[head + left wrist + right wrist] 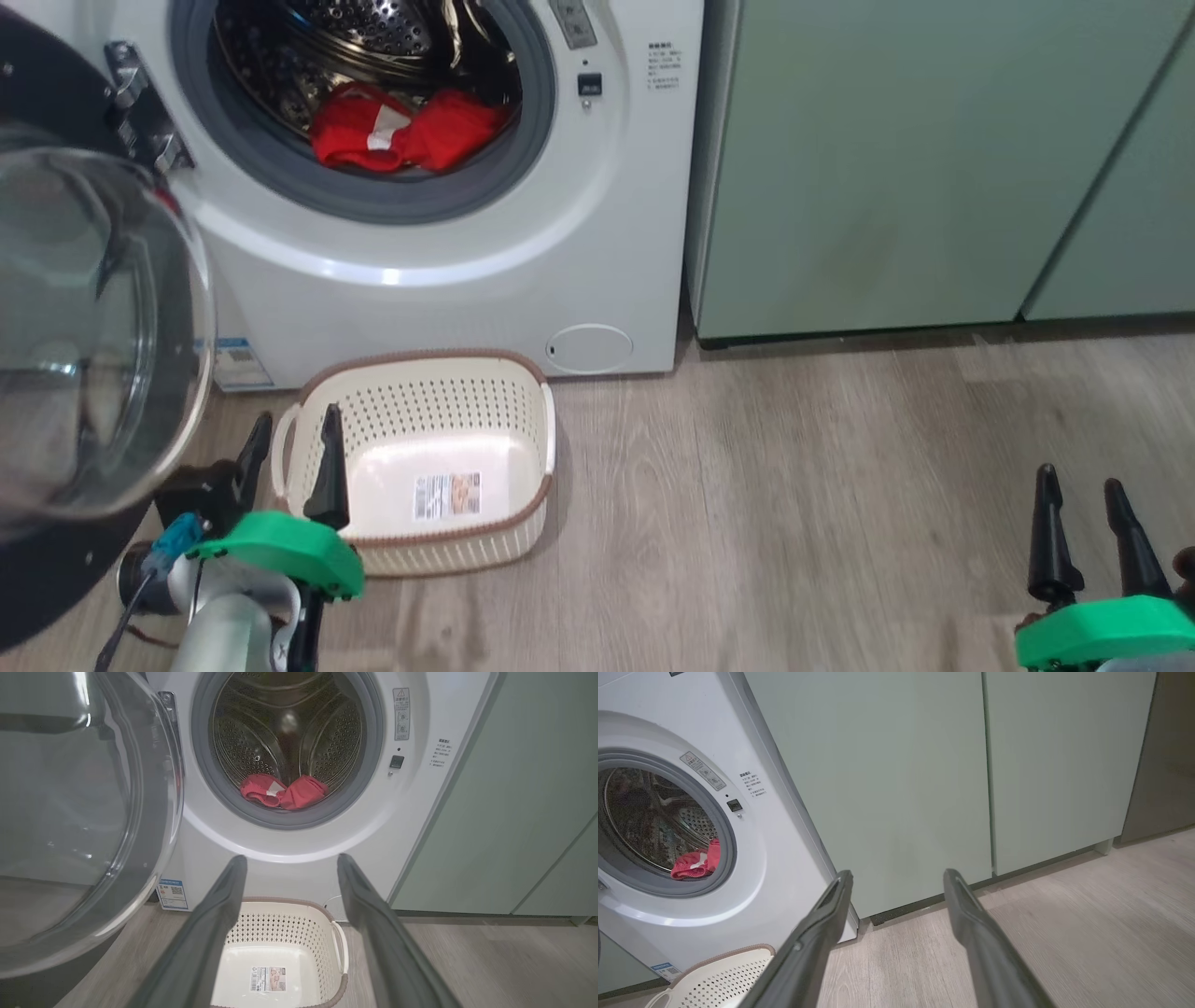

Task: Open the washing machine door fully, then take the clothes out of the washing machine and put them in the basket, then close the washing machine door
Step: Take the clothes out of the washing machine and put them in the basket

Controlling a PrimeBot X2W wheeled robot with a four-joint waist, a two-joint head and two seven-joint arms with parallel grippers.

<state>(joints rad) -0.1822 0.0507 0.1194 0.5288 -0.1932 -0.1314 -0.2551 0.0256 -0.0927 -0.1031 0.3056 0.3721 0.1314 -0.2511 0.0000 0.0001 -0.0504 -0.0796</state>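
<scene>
Washing machine (448, 280) on grey wood-look floor (794, 523) beside green cabinets (934, 159); left end effector (297, 418), right end effector (1079, 478) spread.

1. Looks like a home laundry corner.
2. White front-load washer (467, 280), door (84, 327) open, red clothes (401, 131) inside.
3. Pale green cabinets (887, 168) right beside it.
4. Wood-look floor (794, 485), plastic basket (420, 411) standing on it.

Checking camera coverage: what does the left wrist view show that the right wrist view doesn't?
Left wrist, not right wrist: the open left tool, the label inside the basket. Right wrist, not left wrist: the open right tool, a dark panel beyond the cabinets. Both: washer, red clothes inside it, basket, cabinets, floor.
</scene>
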